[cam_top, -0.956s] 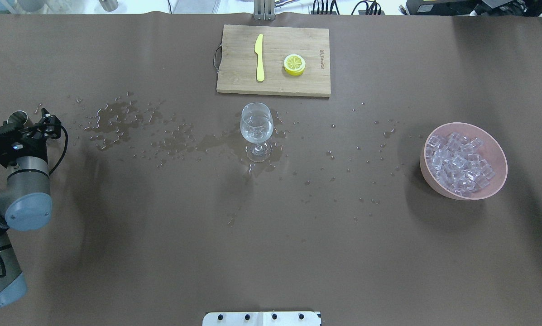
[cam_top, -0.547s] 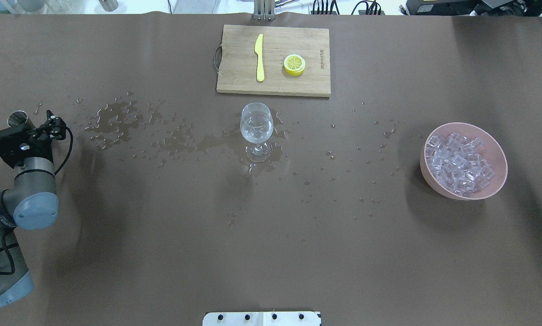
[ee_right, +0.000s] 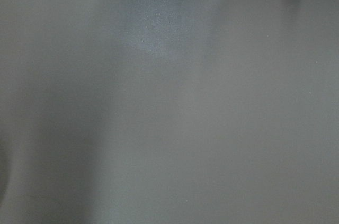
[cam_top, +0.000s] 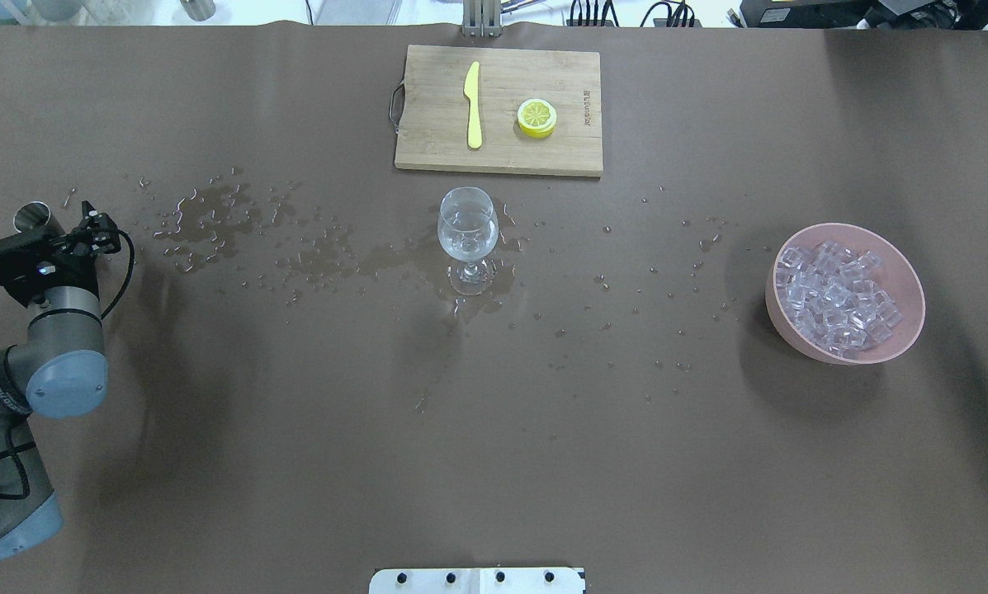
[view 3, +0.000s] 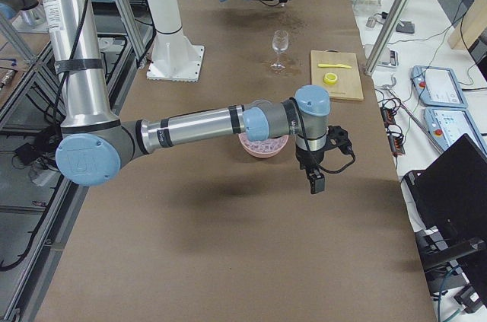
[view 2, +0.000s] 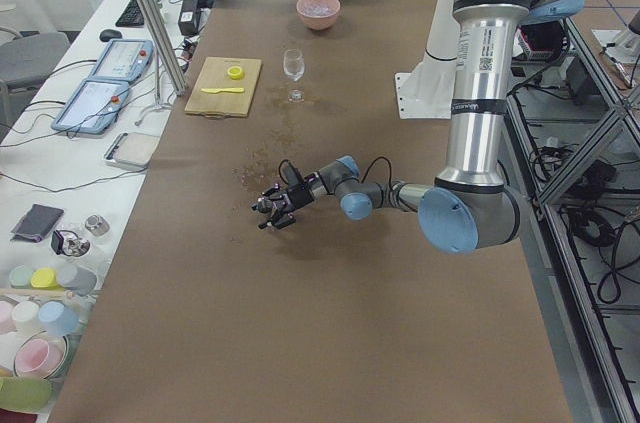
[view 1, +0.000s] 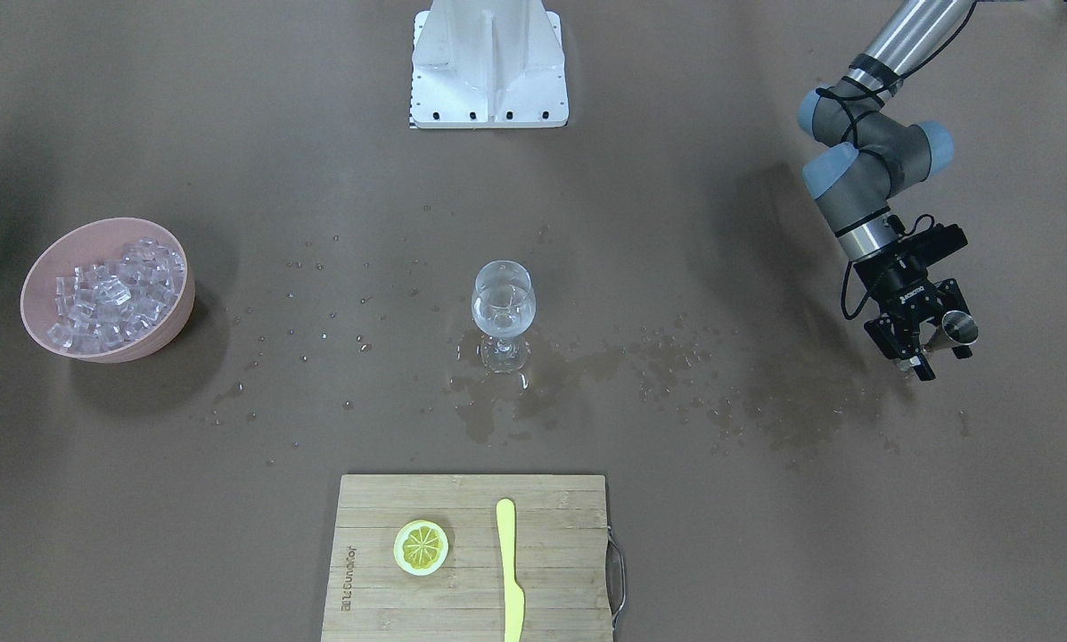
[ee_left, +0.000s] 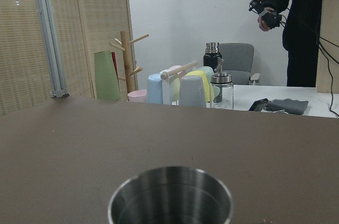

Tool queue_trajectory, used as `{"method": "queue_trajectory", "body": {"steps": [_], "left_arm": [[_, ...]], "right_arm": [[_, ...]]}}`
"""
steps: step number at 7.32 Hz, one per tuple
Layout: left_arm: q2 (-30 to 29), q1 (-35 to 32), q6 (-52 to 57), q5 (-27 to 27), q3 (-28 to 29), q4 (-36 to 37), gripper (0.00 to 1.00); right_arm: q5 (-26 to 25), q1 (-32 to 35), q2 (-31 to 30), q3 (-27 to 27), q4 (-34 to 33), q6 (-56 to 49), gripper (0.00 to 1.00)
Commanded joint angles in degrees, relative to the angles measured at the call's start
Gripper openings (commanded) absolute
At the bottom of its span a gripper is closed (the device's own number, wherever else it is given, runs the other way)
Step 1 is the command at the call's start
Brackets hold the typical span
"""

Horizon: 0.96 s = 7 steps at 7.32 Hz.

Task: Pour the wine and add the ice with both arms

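Observation:
My left gripper (cam_top: 44,235) is at the table's far left edge, closing around a steel cup (cam_top: 31,216) that stands upright on the table. The cup's open rim fills the bottom of the left wrist view (ee_left: 170,195). A wine glass (cam_top: 467,227) with clear liquid stands mid-table in a puddle. The ice (cam_top: 836,297), a pile of clear cubes, lies in a pink bowl (cam_top: 914,280) at the right. My right gripper (view 3: 314,182) hangs over bare table beside the bowl, seen only in the exterior right view. I cannot tell whether it is open.
A wooden cutting board (cam_top: 427,148) at the far side carries a yellow knife (cam_top: 473,103) and a lemon half (cam_top: 536,117). Spilled water (cam_top: 213,219) trails from the glass to the left. The white pedestal (view 1: 488,62) stands at the robot's side.
My left arm has shifted slightly to the right and towards the robot, then nearly stopped. The steel cup has stayed almost in place. Nothing else has moved.

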Motion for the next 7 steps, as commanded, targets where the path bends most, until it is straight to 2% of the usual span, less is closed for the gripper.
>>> {"method": "queue_trajectory", "body": {"steps": [1,7], "left_arm": [[0.5,0.0,0.0,0.1,0.0,-1.2,0.4],[0.7,0.4,-0.2,0.1,0.7,-1.2,0.4]], "right_arm": [[0.1,0.0,0.0,0.0,0.0,0.0,1.0],[0.1,0.0,0.0,0.0,0.0,0.0,1.0]]}}
